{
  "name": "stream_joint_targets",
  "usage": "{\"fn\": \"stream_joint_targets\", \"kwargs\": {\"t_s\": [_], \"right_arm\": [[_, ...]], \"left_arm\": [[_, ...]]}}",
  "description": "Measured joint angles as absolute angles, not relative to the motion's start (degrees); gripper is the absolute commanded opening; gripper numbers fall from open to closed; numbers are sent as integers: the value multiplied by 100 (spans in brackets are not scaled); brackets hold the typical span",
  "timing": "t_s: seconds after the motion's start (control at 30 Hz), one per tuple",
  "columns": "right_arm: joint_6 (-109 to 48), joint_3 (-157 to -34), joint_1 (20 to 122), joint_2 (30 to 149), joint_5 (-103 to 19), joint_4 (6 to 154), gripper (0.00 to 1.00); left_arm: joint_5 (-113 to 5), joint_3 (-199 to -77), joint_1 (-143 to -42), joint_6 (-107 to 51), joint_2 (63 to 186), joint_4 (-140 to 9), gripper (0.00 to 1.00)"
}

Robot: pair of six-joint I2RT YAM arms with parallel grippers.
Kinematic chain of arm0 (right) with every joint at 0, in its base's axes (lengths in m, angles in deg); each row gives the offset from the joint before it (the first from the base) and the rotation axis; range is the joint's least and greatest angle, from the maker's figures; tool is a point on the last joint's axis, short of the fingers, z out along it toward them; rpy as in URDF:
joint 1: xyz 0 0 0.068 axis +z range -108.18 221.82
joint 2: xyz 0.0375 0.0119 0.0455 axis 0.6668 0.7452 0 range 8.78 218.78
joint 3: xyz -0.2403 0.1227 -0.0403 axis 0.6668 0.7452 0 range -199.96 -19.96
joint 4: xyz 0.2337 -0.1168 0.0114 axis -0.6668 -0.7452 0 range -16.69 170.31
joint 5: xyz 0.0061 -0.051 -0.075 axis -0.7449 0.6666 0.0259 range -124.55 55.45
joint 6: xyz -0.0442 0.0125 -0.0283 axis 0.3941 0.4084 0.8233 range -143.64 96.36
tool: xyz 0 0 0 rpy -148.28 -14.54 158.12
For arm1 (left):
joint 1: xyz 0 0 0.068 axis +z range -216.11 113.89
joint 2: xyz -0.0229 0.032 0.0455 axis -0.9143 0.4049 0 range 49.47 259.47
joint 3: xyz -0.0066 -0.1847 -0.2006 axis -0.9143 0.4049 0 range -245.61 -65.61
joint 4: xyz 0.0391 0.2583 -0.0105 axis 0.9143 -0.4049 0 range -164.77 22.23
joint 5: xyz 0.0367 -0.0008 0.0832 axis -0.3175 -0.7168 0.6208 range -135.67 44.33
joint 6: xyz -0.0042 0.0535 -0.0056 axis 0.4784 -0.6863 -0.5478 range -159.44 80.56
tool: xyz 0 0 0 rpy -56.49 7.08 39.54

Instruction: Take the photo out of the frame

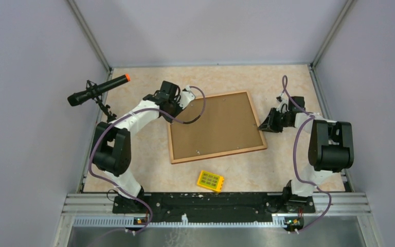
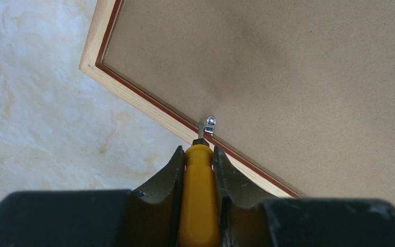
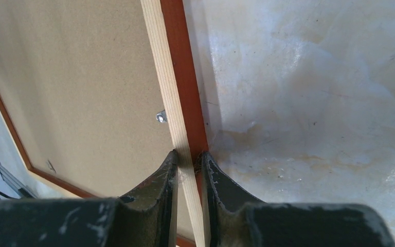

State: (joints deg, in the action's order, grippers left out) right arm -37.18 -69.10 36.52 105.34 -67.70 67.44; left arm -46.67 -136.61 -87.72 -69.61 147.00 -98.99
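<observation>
Roughly, L to R:
- Mic (image 1: 96,90): black barrel w/ orange tip, on a thin stand. Sits far-left on the table (image 1: 288,170), apart from the frame.
- Left gripper (image 2: 197,152): at the frame's far-left corner, fingers closed tight on a yellow-handled tool (image 2: 199,200). The handle fills the gap btwn them.
- Metal tab (image 2: 210,123): small, silver, on the board just inside the rim. The tool's short dark blade points at it; touching or just shy, cannot tell.
- Frame (image 1: 219,152): large rect., lies flat & back-up at mid-table, turned a little so its right end sits farther. Light wood rim w/ a thin reddish-brown strip inside it.
- Backing board (image 1: 213,123): plain brown fibreboard, seated inside the rim, fills the whole opening.
- Photo: hidden; no view shows it, since the frame lies face down.
- Yellow block (image 1: 210,180): small, flat, w/ a grid of small cells on top. Lies on the near side of the frame, apart from it, btwn the two arm bases.
- Second tab (image 3: 161,117): small, silver, on the board just beside the right rim, just ahead of the right fingers.
- Right gripper (image 3: 189,157): at the frame's right edge, abt mid-length, low to the table. Fingers straddle the rim, one on the board side and one on the outer side, closed onto it.
</observation>
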Motion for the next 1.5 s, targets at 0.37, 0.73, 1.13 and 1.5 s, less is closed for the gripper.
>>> {"fn": "stream_joint_targets", "kwargs": {"t_s": [0.37,0.73,1.13,1.5], "right_arm": [[-3713,-6910,3650,10551,-6796,6749,0],[-3711,-6913,3644,10564,-6831,6751,0],[-3692,-6913,3644,10564,-6835,6753,0],[-3674,-6913,3641,10564,-6848,6755,0]], "left_arm": [[-4553,-13620,-8774,-7003,14724,-9803,0],[-4850,-13646,-8752,-6990,14711,-9951,0],[-5161,-13707,-8746,-6909,14705,-10161,0],[-5674,-13707,-8816,-6636,14639,-10271,0]]}}
